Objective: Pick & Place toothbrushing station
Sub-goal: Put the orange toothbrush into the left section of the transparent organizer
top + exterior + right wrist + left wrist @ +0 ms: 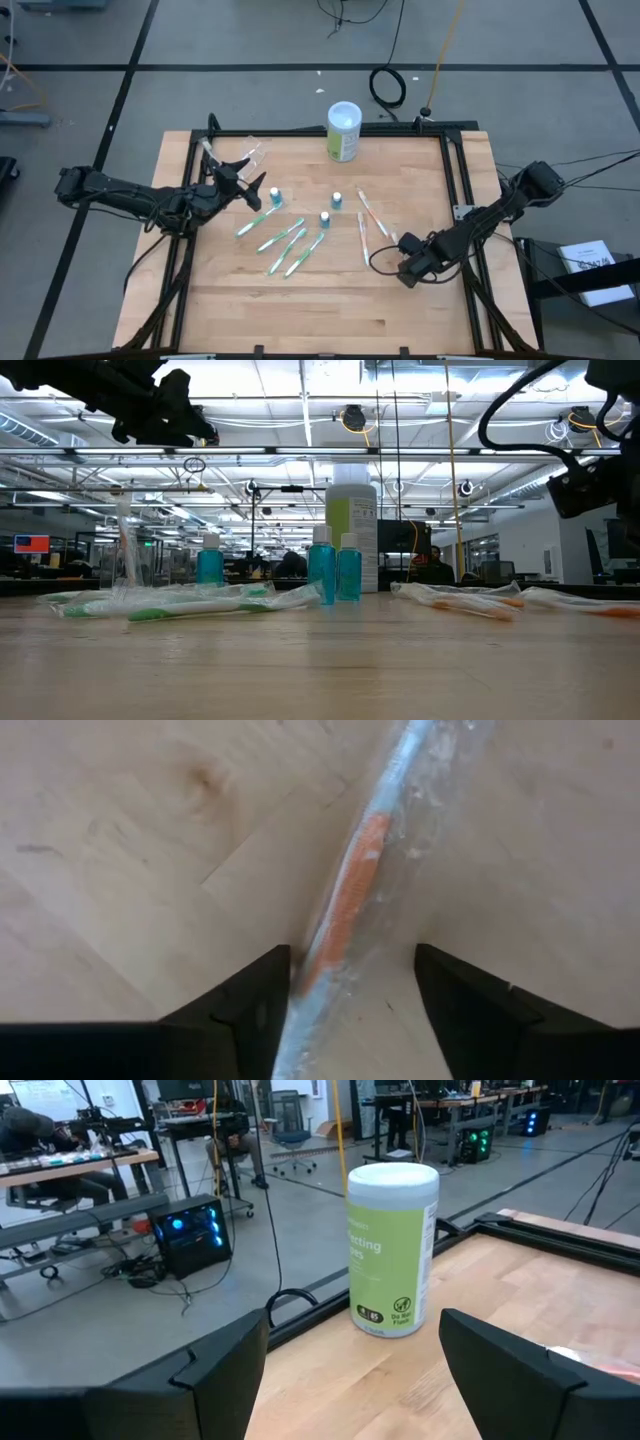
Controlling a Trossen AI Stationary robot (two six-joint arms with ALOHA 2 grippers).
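Toothbrushes (292, 246) and little teal tubes (325, 218) lie loose on the bench (250, 300), only one toothbrush in the clear cup (250, 153) yet, so nearly all the work is left. The right pincer (350, 982) sits low over an orange toothbrush (350, 890) in a wrapper, fingers apart on both sides, not squeezing. The left pincer (250, 180) waits wide open near the cup, holding nothing.

Two arms, both matte black, built of jointed rounded segments. Left arm (120, 192): chunky blocks at the joints, ending in a forked gripper (243, 178) with slim black fingers. Right arm (500, 215): same build, thin black cable looping beside its gripper (408, 262). Fingers (520, 1370) flat, angular, wedge-shaped, plain black.
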